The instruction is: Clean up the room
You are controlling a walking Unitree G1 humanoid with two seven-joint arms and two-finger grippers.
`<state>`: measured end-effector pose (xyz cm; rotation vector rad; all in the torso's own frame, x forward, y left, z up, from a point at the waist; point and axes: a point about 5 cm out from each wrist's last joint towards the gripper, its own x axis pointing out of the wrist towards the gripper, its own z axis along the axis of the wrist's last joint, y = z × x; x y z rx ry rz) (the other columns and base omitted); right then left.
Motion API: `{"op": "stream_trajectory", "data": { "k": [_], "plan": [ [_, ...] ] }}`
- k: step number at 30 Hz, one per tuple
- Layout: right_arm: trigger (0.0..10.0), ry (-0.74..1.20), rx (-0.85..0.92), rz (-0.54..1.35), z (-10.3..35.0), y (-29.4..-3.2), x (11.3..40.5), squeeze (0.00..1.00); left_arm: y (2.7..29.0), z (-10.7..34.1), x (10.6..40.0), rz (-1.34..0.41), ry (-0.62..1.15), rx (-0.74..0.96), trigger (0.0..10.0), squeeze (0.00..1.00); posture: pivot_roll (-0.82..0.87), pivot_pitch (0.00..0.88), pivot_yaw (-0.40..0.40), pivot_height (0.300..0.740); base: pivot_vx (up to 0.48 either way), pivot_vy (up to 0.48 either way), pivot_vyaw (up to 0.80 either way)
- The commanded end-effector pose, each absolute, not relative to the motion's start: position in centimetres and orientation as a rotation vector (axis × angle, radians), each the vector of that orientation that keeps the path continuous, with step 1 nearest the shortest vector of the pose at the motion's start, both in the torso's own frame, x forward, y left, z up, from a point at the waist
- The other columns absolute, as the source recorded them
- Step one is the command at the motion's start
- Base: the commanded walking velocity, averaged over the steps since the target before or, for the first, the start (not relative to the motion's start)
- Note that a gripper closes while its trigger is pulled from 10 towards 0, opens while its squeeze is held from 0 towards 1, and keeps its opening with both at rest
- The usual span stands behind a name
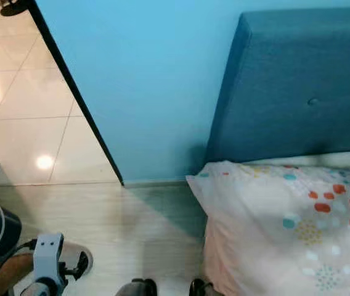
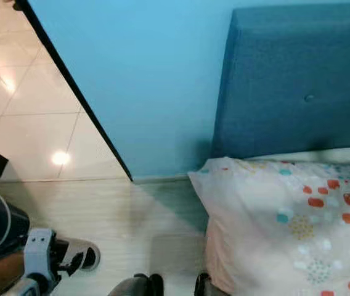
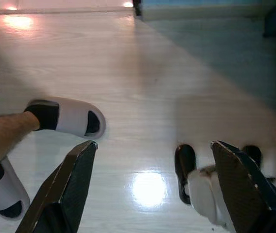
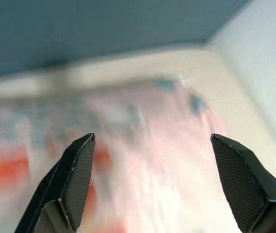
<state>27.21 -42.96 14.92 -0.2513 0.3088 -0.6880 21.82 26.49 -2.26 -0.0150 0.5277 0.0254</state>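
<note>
The head camera looked down at a bed corner: a white pillow [image 1: 286, 228] printed with orange, teal and yellow dots lay on the bed, its end just below the blue headboard [image 1: 298, 86], which stood against the light blue wall [image 1: 144, 80]. The pillow corner overhung the pale wood floor [image 1: 132, 234] beside the bed. A dark door edge [image 1: 76, 92] ran diagonally from the wall base, with glossy tile [image 1: 21, 123] beyond it. The left gripper [image 3: 152, 189] hung low over the floor at the robot's left, its 2 fingers [image 3: 75, 179] spread wide apart and holding nothing. Between them, further down, stood one of the robot's 2 black feet [image 3: 184, 165], the other beyond the right finger. Beside that gripper stood a person's bare leg [image 3: 4, 136] in a white slipper [image 3: 70, 117] with a dark sock; a 2nd slipper [image 3: 2, 194] showed nearer. The right gripper [image 4: 152, 184] hovered over the pillow, its fingers [image 4: 77, 179] also spread wide and empty, the headboard blurred behind
</note>
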Motion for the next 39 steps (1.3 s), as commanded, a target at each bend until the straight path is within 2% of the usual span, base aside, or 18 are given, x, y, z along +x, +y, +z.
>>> {"op": "stream_trajectory", "data": {
  "k": [1,4,7,11,14,16,20,25,30,33,39],
  "plan": [
    [10.0,0.371,-0.181,-0.699,12.3,-42.5,26.2,0.57,26.2,-3.5,20.6,0.047,0.588,-0.052,10.0,0.0,0.17,0.217,0.047,0.74,0.0,0.0,0.0],
    [10.0,0.413,-0.045,-0.74,8.5,-41.2,24.7,0.0,25.8,-3.3,21.6,0.052,0.575,-0.085,10.0,0.0,0.14,0.178,0.04,0.74,0.0,0.0,0.0],
    [10.0,0.456,0.001,-0.762,6.2,-40.2,23.8,0.0,25.6,-2.9,22.4,0.055,0.557,-0.113,10.0,0.0,0.13,0.163,0.036,0.74,0.0,0.0,0.0],
    [10.0,0.507,0.075,-0.733,3.4,-37.6,23.6,0.0,25.3,-1.9,24.2,0.057,0.506,-0.164,10.0,0.0,0.11,0.13,0.021,0.74,0.0,0.0,-0.64],
    [10.0,0.524,0.099,-0.72,2.7,-36.7,23.6,0.0,25.2,-1.6,24.6,0.043,0.493,-0.18,10.0,0.0,0.11,0.12,0.015,0.74,0.0,0.0,-0.71],
    [10.0,0.549,0.13,-0.696,1.6,-34.7,24.1,0.0,24.6,-1.1,25.5,0.005,0.47,-0.212,10.0,0.0,0.09,0.083,0.007,0.74,0.0,0.0,-0.7],
    [10.0,0.558,0.135,-0.679,1.1,-33.2,24.8,0.0,23.9,-1.1,25.9,-0.034,0.464,-0.225,10.0,0.0,0.08,0.063,0.002,0.74,0.0,0.0,-0.7],
    [10.0,0.564,0.149,-0.675,0.9,-32.9,24.9,0.0,23.8,-1.9,25.0,-0.039,0.509,-0.193,10.0,0.0,0.07,0.053,0.001,0.74,0.0,0.0,-0.71],
    [10.0,0.578,0.262,-0.621,-0.1,-31.5,24.8,0.0,24.3,-3.3,23.3,0.013,0.587,-0.138,10.0,0.0,0.06,0.045,-0.003,0.74,0.0,0.0,-0.7],
    [10.0,0.512,0.407,-0.528,-0.3,-29.6,25.5,0.0,24.9,-4.6,21.6,0.082,0.677,-0.106,10.0,0.0,0.05,0.043,-0.005,0.74,0.0,0.0,-0.69],
    [10.0,0.467,0.439,-0.385,0.1,-27.3,27.0,0.0,25.0,-5.8,20.0,0.142,0.771,-0.076,10.0,0.0,0.05,0.031,-0.01,0.74,0.0,0.0,-0.11]
  ]
}}
